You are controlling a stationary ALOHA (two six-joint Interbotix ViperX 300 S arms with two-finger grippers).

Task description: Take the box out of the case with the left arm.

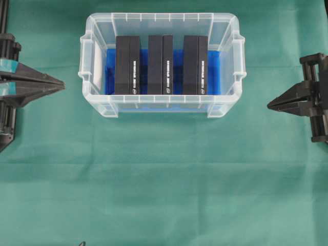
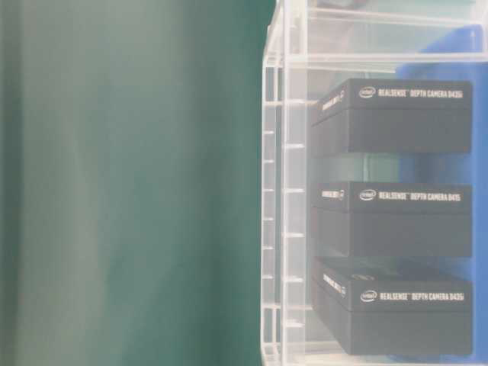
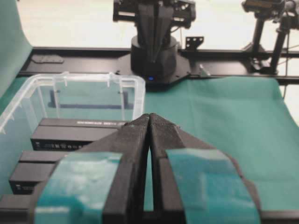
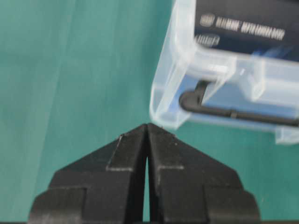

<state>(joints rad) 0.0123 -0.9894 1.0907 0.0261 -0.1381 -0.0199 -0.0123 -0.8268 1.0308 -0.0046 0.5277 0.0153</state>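
Observation:
The clear plastic case [image 1: 88,66] sits at the back middle of the green cloth, blue lining on its bottom. Three black boxes stand on edge inside it: a left box [image 1: 127,64], a middle box [image 1: 160,64] and a right box [image 1: 195,64]. The table-level view shows the same boxes [image 2: 393,116] through the case wall [image 2: 284,198]. My left gripper [image 1: 62,85], teal tape on its fingers, is shut and empty, left of the case and apart from it; its tips [image 3: 150,116] meet. My right gripper [image 1: 269,105], all black, is shut and empty right of the case [image 4: 177,84].
Green cloth [image 1: 164,184] covers the table, bare in front of the case. In the left wrist view the other arm's base [image 3: 154,51] and a black rail [image 3: 70,58] stand at the far edge. A black wire handle [image 4: 224,109] hangs on the case's end wall.

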